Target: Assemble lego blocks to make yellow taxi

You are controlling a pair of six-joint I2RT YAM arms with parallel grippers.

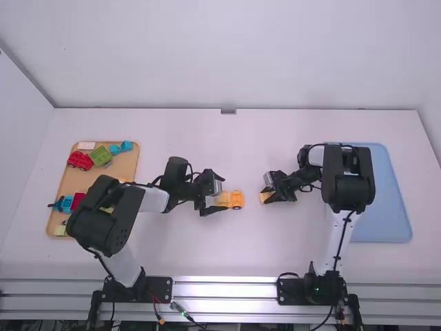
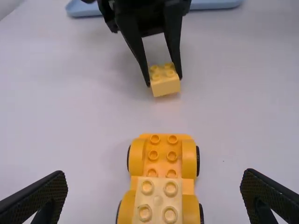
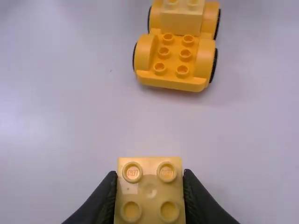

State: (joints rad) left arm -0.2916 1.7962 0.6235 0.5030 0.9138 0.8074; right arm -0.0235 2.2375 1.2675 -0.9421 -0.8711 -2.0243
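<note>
Left gripper (image 2: pixel 154 181) nearer, spread wide either side of yellow car base (image 2: pixel 162 156); right gripper (image 3: pixel 149 175) off base's bare-studded end. Base's long axis points at small yellow brick (image 3: pixel 149 190), gripped by right, apart from base; probably travels along that axis.

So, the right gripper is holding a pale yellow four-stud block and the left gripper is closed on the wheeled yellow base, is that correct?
Not quite: the left wrist view shows the left gripper open, with a gap on each side of the wheeled yellow base. The right gripper is indeed holding a pale yellow four-stud block.
</note>
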